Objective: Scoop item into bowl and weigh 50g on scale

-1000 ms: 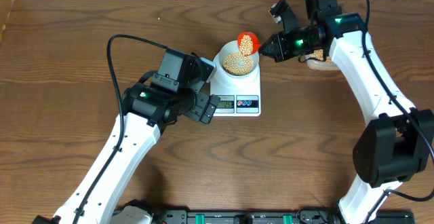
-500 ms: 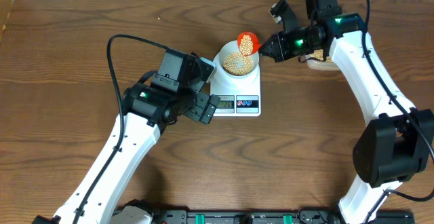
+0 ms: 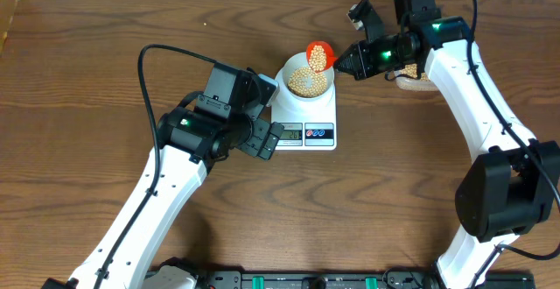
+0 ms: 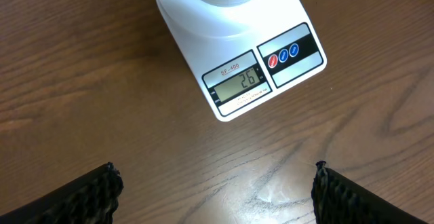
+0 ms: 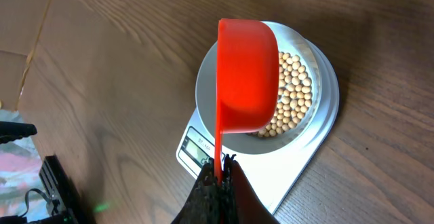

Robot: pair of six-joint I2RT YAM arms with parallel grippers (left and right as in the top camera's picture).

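over bowl: scoop handle points into right gripper, clamped | scale display end faces robot | left gripper apart

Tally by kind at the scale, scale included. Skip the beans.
Scale: 1
Bowl: 1
Red scoop: 1
Total: 3

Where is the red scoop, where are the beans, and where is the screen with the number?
red scoop [image 5: 247,75]: right wrist view, back of its cup.
beans [image 5: 296,88]: right wrist view, middle of the visible pile.
scale screen [image 4: 239,81]: left wrist view, on the digits.
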